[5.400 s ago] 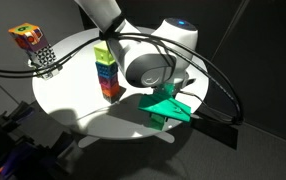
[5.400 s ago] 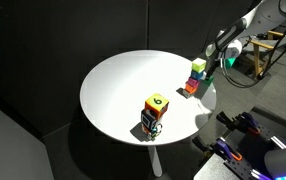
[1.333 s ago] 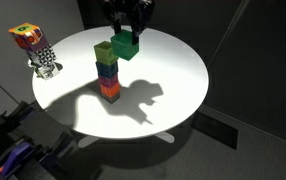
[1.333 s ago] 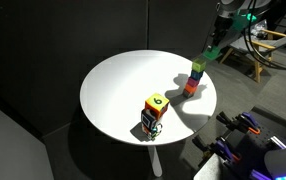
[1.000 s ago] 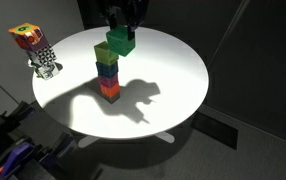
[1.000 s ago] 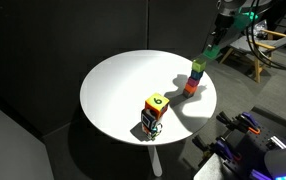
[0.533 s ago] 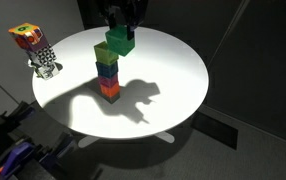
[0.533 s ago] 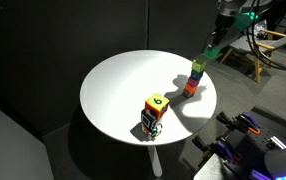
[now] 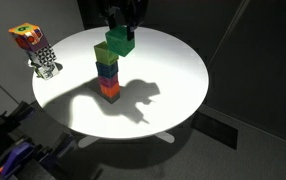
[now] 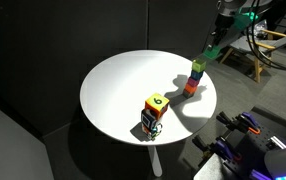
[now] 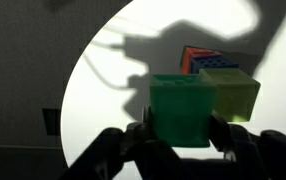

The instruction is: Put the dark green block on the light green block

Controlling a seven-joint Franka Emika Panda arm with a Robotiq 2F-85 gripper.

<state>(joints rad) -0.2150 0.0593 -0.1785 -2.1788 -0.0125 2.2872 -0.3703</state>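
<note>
My gripper [image 9: 122,33] hangs above the round white table [image 9: 173,70], shut on the dark green block [image 9: 120,40]. That block floats just above and beside the top of a stack of coloured cubes [image 9: 107,77], whose top cube is the light green block [image 9: 103,52]. In the wrist view the dark green block [image 11: 180,108] sits between the two dark fingers [image 11: 230,135], and the light green block [image 11: 231,92] lies lower, to its right, apart from it. In an exterior view the held block [image 10: 212,51] hangs up and right of the stack [image 10: 195,77].
A multicoloured cube on a patterned stand [image 9: 35,47] sits at the table's edge; an exterior view shows it as a yellow-topped cube [image 10: 154,109] near the rim. Clamps and equipment [image 10: 248,140] sit on a stand beside the table.
Over the last second the gripper and dark green block have barely moved. Before that they rose high and moved toward the stack.
</note>
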